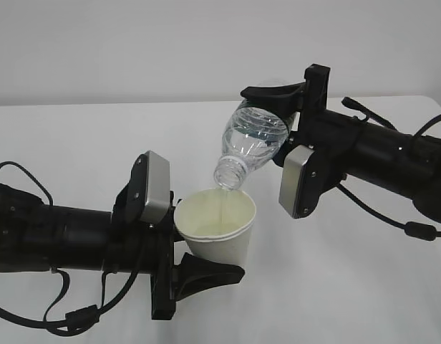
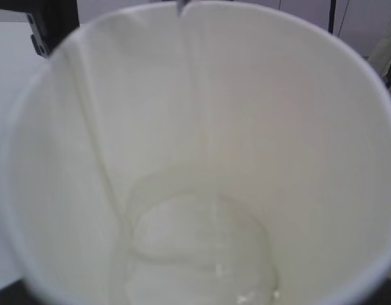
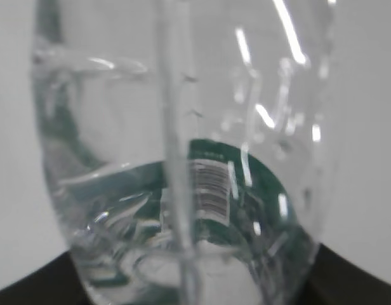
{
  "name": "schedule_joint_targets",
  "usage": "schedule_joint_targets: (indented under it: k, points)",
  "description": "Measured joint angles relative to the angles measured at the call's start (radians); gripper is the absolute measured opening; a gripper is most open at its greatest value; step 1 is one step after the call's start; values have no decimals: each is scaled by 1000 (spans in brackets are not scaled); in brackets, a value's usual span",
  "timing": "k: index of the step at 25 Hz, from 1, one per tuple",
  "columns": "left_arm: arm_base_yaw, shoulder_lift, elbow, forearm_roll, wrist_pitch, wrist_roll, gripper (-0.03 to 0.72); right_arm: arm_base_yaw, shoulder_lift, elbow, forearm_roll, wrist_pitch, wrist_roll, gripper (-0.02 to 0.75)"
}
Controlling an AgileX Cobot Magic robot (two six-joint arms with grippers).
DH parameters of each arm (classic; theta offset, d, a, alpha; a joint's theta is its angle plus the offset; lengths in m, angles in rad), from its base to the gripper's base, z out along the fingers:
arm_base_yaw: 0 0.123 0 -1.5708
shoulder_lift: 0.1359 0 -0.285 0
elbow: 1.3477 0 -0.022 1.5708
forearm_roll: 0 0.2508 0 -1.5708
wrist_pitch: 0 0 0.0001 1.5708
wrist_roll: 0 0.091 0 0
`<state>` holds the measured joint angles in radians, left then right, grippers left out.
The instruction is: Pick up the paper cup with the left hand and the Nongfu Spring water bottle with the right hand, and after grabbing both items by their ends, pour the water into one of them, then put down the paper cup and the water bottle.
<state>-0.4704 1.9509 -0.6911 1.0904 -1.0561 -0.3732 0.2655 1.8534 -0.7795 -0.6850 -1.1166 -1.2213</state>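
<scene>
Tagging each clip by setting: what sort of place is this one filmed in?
Probably a lab or test bench rather than a home: a bare white tabletop against a plain pale wall, with nothing on view but two black robot arms, a small white paper cup and a clear ribbed plastic bottle.

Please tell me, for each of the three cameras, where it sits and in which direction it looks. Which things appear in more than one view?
Exterior view: in front of the table, looking down at a slant; both arms show, left gripper holding the paper cup, right gripper tilting the water bottle.
Left wrist view: on the left wrist, looking into the paper cup; no gripper parts clearly visible.
Right wrist view: on the right wrist, close against the water bottle; fingers visible at the bottom corners.
Shared: cup in exterior and left wrist views; bottle in exterior and right wrist views.
</scene>
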Motion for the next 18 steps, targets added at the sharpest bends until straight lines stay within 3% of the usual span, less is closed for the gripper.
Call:
schedule_joint_targets:
  k: [18]
  points:
    - [0,0,0,0,0,0,435,0,0,0,1,-2,-2,411]
